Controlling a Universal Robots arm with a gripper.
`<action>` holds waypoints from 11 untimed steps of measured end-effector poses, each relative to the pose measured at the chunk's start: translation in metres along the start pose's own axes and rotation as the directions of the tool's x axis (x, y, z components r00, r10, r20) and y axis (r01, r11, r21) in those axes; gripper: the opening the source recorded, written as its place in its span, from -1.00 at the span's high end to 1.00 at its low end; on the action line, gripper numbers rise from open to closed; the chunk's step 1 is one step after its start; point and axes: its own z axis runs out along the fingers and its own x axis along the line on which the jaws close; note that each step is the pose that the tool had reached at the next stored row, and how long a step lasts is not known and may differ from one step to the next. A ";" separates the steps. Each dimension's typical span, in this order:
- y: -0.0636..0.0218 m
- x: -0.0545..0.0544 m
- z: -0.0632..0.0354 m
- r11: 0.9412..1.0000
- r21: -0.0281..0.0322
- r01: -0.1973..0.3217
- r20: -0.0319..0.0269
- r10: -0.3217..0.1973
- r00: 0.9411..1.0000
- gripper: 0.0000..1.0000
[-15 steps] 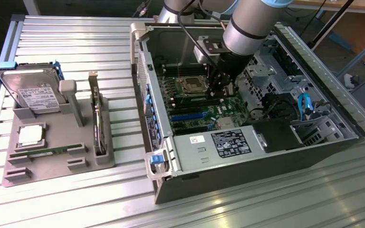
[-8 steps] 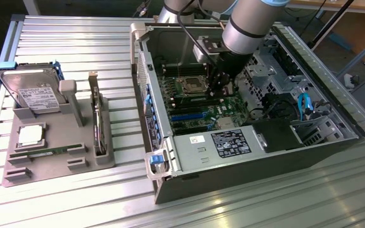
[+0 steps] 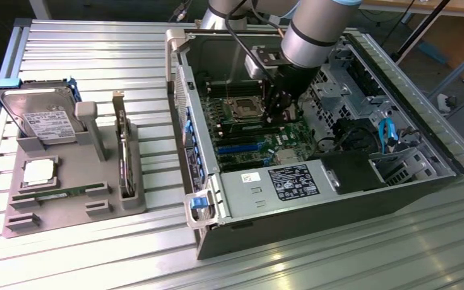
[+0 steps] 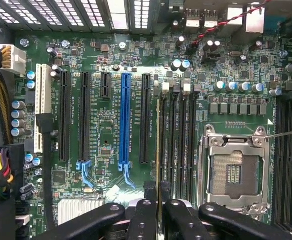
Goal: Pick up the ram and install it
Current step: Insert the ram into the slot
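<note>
The ram (image 4: 159, 150), in the wrist view, is clenched edge-on between my fingers (image 4: 145, 220), along the memory slots (image 4: 182, 145). In the exterior view the fingers stand inside the case (image 3: 296, 235), beside the processor socket (image 3: 243, 109). I should hold it parallel and press evenly.

Green ram (image 4: 159, 150), black slot (image 4: 125, 120)

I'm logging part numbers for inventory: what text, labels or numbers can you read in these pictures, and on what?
Printed label on the silver hard drive: too small to read.
Black label on the grey power supply box: too small to read.
Small white sticker beside it: blurred.
Pale lettering on the green motherboard, along the slots: blurred.
No text is legible anywhere.
</note>
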 end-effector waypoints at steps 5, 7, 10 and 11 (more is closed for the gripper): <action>0.0008 -0.003 0.0007 1.000 0.000 0.000 -0.004 0.000 1.000 0.73; 0.0026 -0.004 0.0009 1.000 0.000 -0.001 -0.004 0.001 1.000 0.73; 0.0046 -0.006 0.0015 1.000 0.000 -0.002 -0.004 0.002 1.000 0.73; 0.0051 -0.007 0.0016 1.000 0.000 -0.003 -0.004 0.003 1.000 0.73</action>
